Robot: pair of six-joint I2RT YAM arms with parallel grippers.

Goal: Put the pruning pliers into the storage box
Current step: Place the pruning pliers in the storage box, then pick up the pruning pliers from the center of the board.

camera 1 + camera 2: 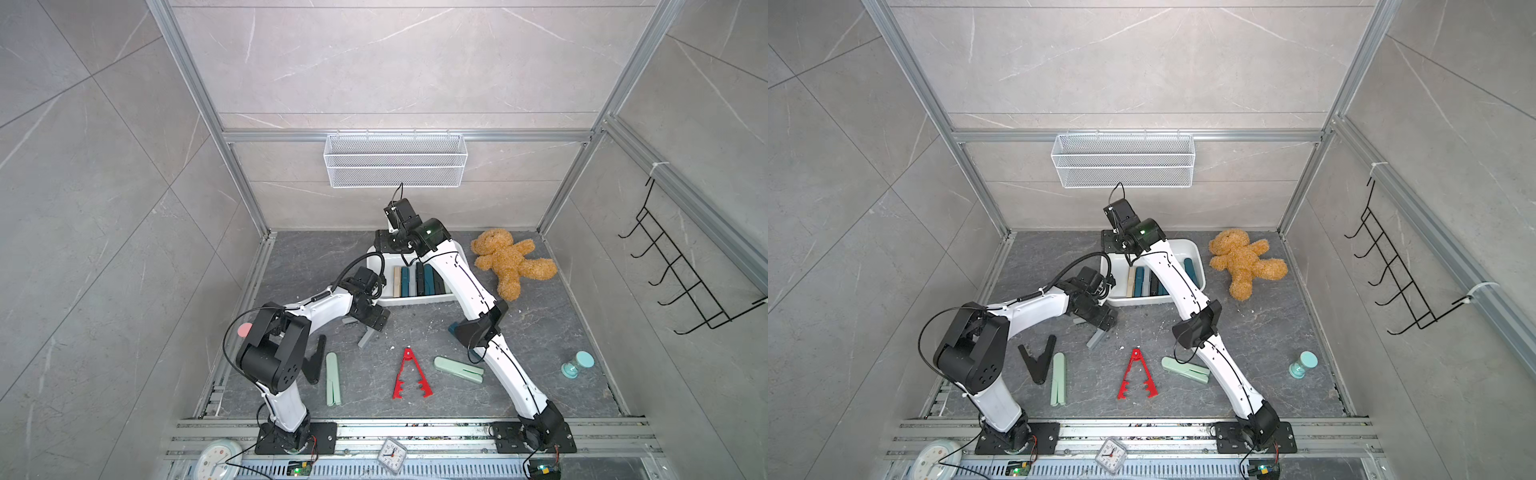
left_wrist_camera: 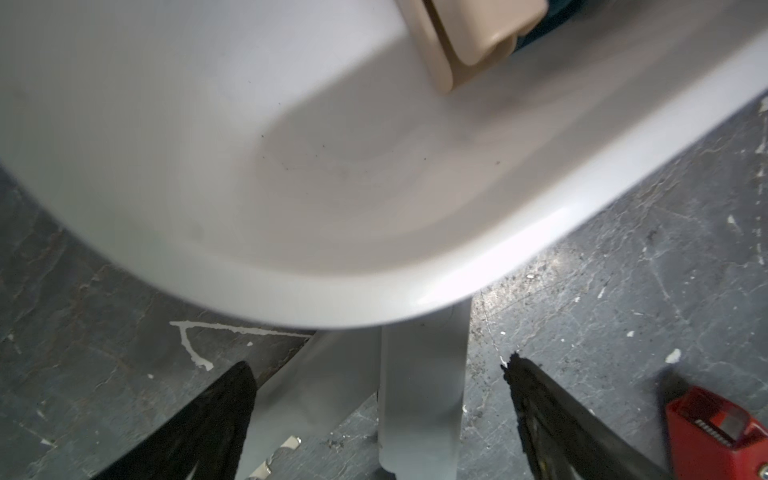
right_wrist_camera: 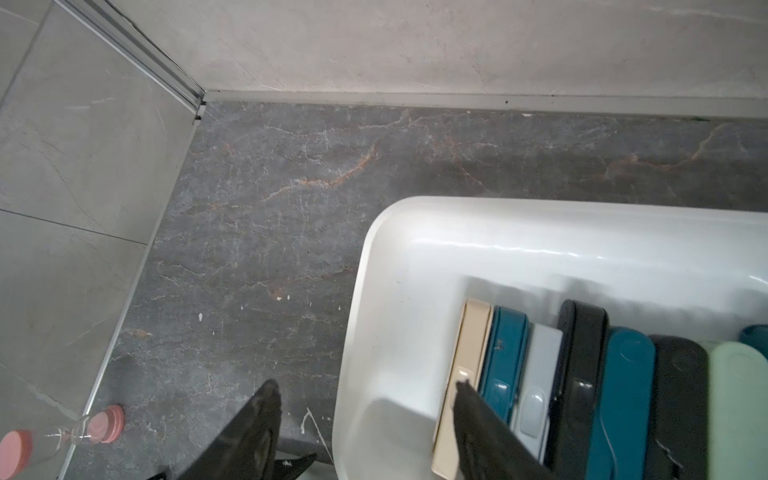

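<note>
**Storage box.** The white shallow plastic storage box [image 1: 415, 300] stands on the dark grey marbled tabletop [image 1: 561, 332], toward the back wall. A brown plush teddy bear [image 1: 511, 262] lies just beside it.

**Contents.** The right wrist view shows pruning pliers packed side by side in the box:
- a beige plastic pair [image 3: 469, 353]
- a dark teal pair [image 3: 505, 353]
- a pale grey pair [image 3: 540, 361]
- a black pair [image 3: 582, 353]
- a second teal pair [image 3: 623, 395]
- a second black pair [image 3: 677, 395]
- a mint green pair [image 3: 735, 395]

**Outside the box, on the tabletop.**
- A grey V-shaped pair [image 1: 365, 336] lies just in front of the box's near corner.
- A black V-shaped pair [image 1: 1038, 361] is partly hidden by the left arm in a top view.
- A straight mint green pair [image 1: 333, 379] lies beside the black one.
- A red toothed pair [image 1: 409, 376] lies spread open at the centre front.
- A second mint green pair [image 1: 457, 368] lies near the right arm's lower link.

**Left fingers** [image 2: 208, 424]. They are released and spread wide, grasping nothing. They straddle the grey V-shaped pair, close to the box's rounded rim. Whether they touch the tabletop cannot be told.

**Right fingers** [image 3: 486, 424]. They are parted and grasp nothing. One is over bare tabletop outside the box and the other over the beige pair inside, with the box's end wall below the gap. Whether the inner finger touches the beige pair cannot be told.
</note>
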